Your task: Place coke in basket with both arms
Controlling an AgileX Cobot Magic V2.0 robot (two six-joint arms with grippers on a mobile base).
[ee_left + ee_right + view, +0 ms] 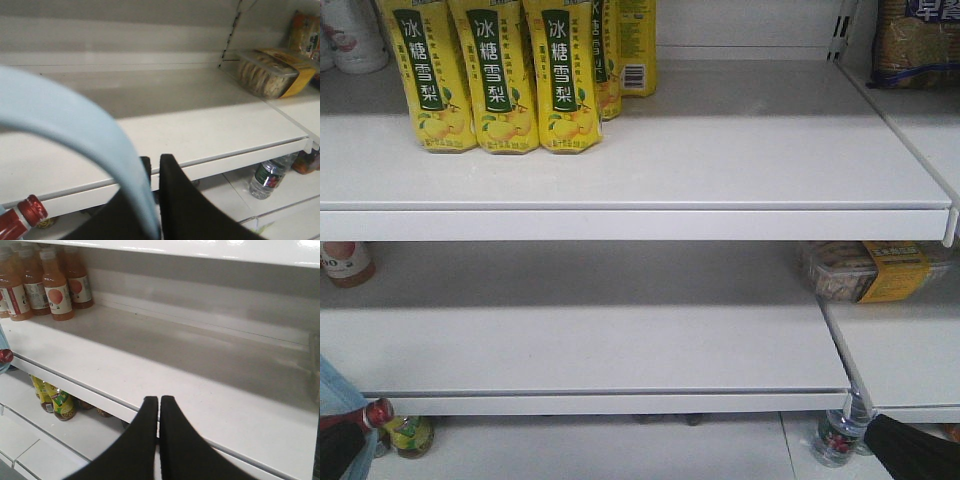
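So my right gripper (159, 405) has its jaws pressed together on nothing, pointed at a white shelf (165, 370) with orange juice bottles (50, 285) at the far left. My left gripper (155, 165) is clenched on the basket handle (65, 120), the pale blue strap curving right across its view. The coke (22, 217) sits low at the left, red cap tilted up toward the shelf edge, inside the basket (335, 395). Yellow pear drink cartons (490, 70) stand on the top shelf.
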